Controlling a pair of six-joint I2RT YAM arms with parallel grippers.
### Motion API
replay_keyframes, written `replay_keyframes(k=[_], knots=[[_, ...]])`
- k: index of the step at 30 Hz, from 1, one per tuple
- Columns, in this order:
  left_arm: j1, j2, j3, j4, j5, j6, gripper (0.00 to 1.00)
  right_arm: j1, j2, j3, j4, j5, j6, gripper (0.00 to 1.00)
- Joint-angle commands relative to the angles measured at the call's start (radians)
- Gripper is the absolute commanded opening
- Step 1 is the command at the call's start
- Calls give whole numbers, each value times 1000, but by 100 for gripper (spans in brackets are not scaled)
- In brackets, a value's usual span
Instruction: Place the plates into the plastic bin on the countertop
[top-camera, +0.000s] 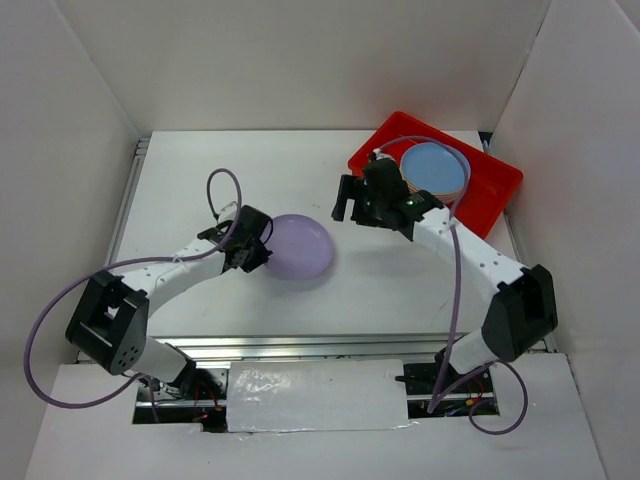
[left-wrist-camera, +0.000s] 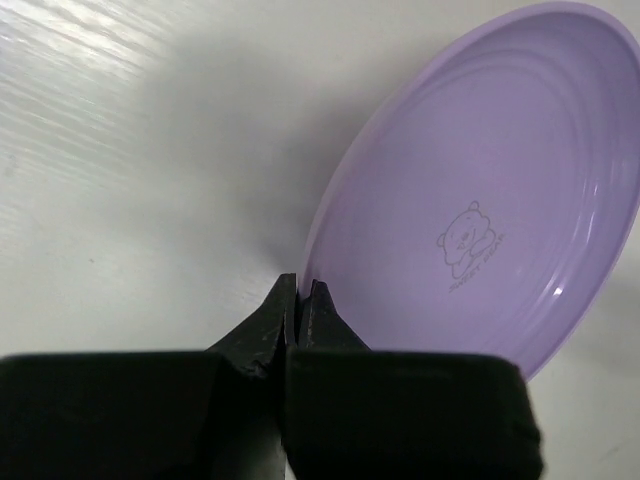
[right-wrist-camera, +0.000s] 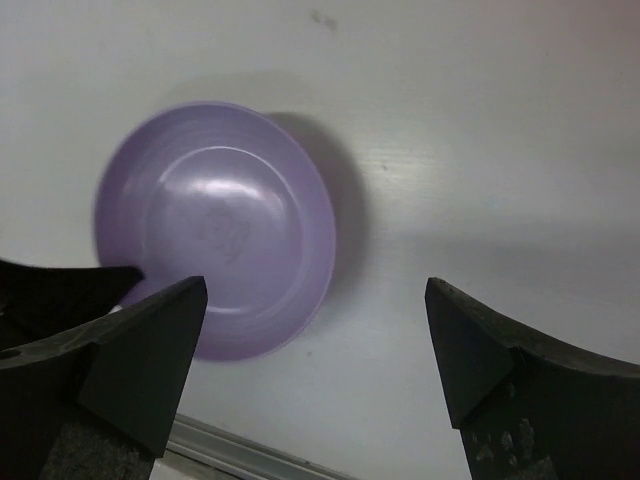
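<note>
The left jaws pinch the near rim of the lilac plate, which tilts up beyond them off the bench. The right jaws gape wide and empty, with the bin just behind. Such a thin rim grip may slip and drop the plate.

White walls enclose the scene on three sides, and a crinkled glossy white sheet lies along the near edge, wires beside it.

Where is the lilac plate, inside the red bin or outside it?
Outside. The lilac plate sits over the white countertop, apart from the red bin, its rim pinched by the left end effector.
</note>
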Motion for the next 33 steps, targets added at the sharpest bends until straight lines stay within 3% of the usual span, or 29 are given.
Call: replay_keyframes(k=[1,7,8,12,14,15,16,17,18,24,28,33], knots=[[-69,-84,39,27,-9,59,0,-15,39,-55,-49,25,-31,96],[-133,-122,104,-9,22,116,0,-24,42,-204,98,-194,-18,83],[-135,-141,101,-5,37,120,0,-26,37,-217,111,-211,-16,65],[-133,-201,79,7,65,123,0,-29,-9,-273,176,-284,-4,44],[-126,-231,76,1,68,128,0,-33,-59,-304,198,-318,16,0],[-120,-241,78,-8,56,123,10,-32,-76,-306,194,-312,21,0],[-116,-254,95,-28,45,119,28,-35,-90,-300,183,-299,22,0],[-115,-264,105,-94,22,110,82,-38,-108,-289,165,-245,27,0],[-115,-273,122,-135,-31,90,99,-41,-115,-272,117,-213,30,0],[-150,-472,239,-369,-161,161,99,-249,-69,-47,-21,-121,31,0],[-153,-586,309,-475,-131,310,99,-476,82,122,-55,-130,68,0],[-150,-619,307,-652,-188,398,99,-610,299,356,-124,-127,148,0]])
